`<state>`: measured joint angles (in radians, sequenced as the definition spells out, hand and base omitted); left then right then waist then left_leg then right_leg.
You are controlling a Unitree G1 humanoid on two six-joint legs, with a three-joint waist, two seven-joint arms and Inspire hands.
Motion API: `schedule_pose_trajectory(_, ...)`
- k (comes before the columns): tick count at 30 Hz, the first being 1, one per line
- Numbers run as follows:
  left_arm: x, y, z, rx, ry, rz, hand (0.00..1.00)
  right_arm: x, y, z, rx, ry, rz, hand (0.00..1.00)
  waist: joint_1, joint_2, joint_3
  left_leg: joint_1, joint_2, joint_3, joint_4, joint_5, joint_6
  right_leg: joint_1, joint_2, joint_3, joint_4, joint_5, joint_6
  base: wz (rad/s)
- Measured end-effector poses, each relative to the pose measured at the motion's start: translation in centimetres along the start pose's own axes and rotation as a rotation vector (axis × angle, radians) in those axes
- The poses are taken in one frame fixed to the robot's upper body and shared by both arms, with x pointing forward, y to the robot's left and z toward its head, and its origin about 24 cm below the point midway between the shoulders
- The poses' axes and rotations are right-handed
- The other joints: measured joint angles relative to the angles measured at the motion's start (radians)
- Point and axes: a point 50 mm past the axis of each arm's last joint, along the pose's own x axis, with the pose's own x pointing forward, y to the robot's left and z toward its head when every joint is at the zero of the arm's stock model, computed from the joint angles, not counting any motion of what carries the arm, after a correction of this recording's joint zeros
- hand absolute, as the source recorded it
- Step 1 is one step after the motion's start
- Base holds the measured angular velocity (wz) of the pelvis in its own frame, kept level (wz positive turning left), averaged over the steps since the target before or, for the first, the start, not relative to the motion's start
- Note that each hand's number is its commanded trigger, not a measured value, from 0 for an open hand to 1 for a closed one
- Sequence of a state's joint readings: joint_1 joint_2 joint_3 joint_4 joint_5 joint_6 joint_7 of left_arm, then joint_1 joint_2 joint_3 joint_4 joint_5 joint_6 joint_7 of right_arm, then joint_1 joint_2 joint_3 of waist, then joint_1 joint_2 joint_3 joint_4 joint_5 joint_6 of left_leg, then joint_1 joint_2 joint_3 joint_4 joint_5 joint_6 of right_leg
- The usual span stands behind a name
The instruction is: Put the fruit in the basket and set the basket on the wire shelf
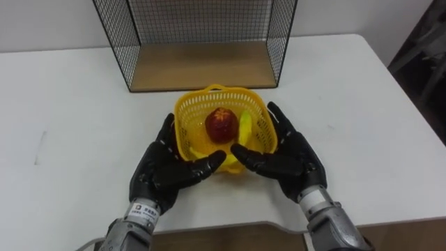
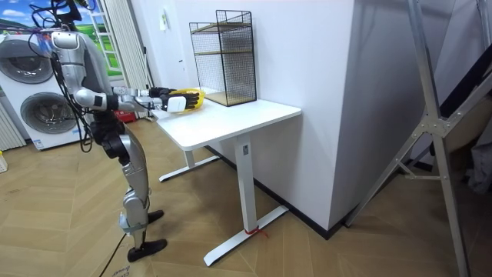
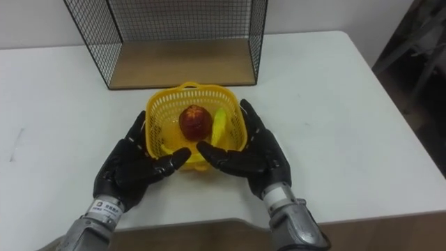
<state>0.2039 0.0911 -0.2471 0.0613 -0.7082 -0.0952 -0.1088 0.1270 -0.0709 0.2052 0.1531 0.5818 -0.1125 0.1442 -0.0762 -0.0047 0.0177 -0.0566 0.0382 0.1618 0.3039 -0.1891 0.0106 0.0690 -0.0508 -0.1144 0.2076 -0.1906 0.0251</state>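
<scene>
A yellow plastic basket [image 1: 189, 110] stands on the white table [image 1: 70, 111], just in front of the wire shelf [image 1: 202, 66]. Inside it lie a red apple [image 1: 221, 124] and a yellow-green fruit [image 1: 245, 125]. My left hand [image 1: 164, 171] lies flat against the basket's left side and my right hand [image 1: 293, 157] against its right side. Both hands are open, their fingers straight along the walls, and the thumbs point toward each other at the basket's near edge. In the room view I stand at the table's end with both arms stretched out to the basket [image 2: 192, 98].
The wire shelf [image 2: 224, 58] is a black mesh frame with a wooden floor and an open front, and it stands at the table's far edge against the wall. The table's near edge [image 1: 230, 224] runs just under my wrists. Washing machines [image 2: 31, 108] stand behind me.
</scene>
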Motion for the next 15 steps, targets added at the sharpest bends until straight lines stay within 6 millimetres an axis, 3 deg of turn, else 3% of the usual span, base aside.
schedule_pose_trajectory(9,1.0,-1.1,1.7,-0.003,-0.107,-0.032,0.00,1.1,1.1,1.5,0.004,-0.094,0.024,0.00,0.005,-0.002,-0.0004,0.001,0.002,-0.001,0.002,0.000,0.000,-0.004,0.000,-0.001,0.011,0.000,0.000,0.00)
schedule_pose_trajectory(15,1.4,-2.3,3.6,-0.037,-0.215,-0.083,0.00,2.0,2.0,2.9,0.048,-0.183,0.045,0.00,0.004,-0.017,-0.0108,0.005,0.000,-0.001,0.003,0.001,0.000,0.002,0.001,-0.001,-0.003,0.000,0.000,0.00)
